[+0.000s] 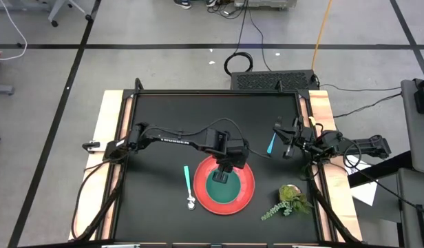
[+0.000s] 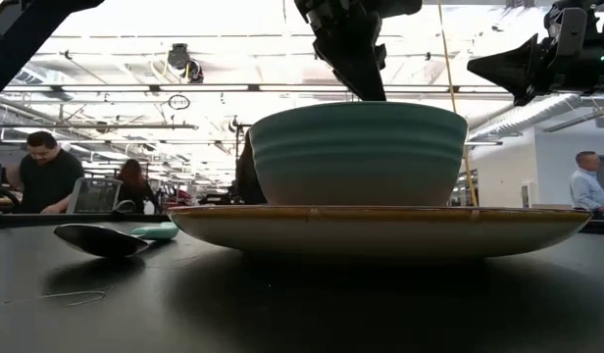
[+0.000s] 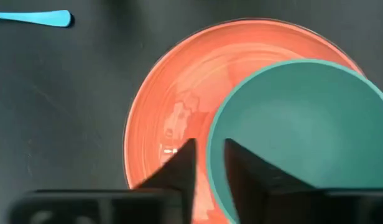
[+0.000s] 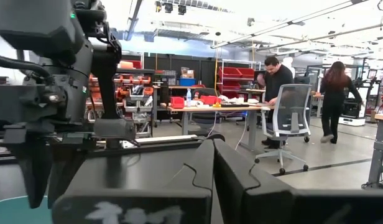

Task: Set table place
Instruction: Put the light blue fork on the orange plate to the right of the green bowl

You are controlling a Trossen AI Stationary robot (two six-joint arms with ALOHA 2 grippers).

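A red plate (image 1: 246,195) lies flat on the black table (image 1: 157,117), near its front edge. A green bowl (image 1: 221,186) stands on the plate by its base; it also shows in the low view (image 2: 359,155). My left gripper (image 1: 224,173) points down at the bowl's far rim, slightly open. One finger (image 3: 179,171) stands outside the rim (image 3: 210,149) and the other finger (image 3: 244,174) inside, with a gap on each side. My right gripper (image 1: 287,142) is shut and empty, raised above the table's right side.
A spoon with a teal handle (image 1: 189,184) lies left of the plate. A second teal utensil (image 1: 271,143) lies far right of the plate, beside my right gripper. A small green plant sprig (image 1: 288,201) lies at the near right. People work in the room behind the table.
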